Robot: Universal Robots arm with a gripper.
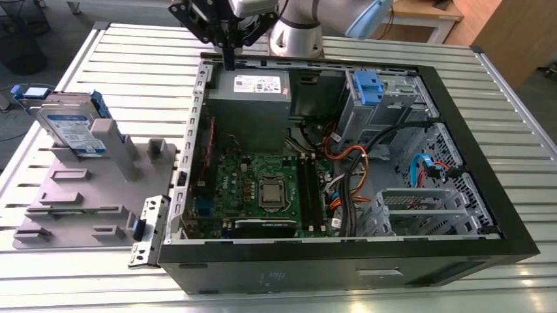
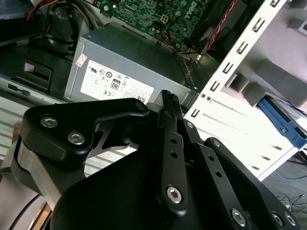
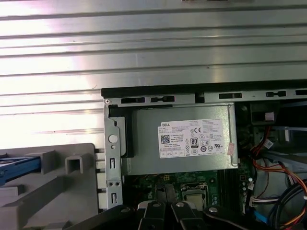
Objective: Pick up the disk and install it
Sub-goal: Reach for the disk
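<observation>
Exterior view: The gripper (image 1: 229,63) is hanging over the far wall of the open computer case (image 1: 487,195), just above the power supply (image 1: 252,88). Its jaws are pressing together and are gripping nothing. The disk (image 1: 74,130) is standing on edge in a grey plastic fixture (image 1: 78,195) on the slatted metal table (image 1: 130,59). It is toward the exterior view's left, outside the case and well apart from the jaws. It is showing a flat silver body, a blue-and-white label and blue rails.

Second wrist view: The gripper (image 2: 167,98) is showing black bolted linkages, and they are meeting in one closed tip. Beyond the tip, the grey sheet-metal power supply (image 2: 120,62) is carrying a white sticker. A blue rail of the disk (image 2: 283,122) is showing past the pale perforated case wall (image 2: 235,72).

First wrist view: The gripper (image 3: 167,207) is pointing toward the boxy power supply (image 3: 182,143), jaws closed. The disk (image 3: 19,165) is resting in the fixture (image 3: 72,191), outside the case wall, well apart from the jaws. The ribbed table (image 3: 144,43) is reflecting bright light.
</observation>
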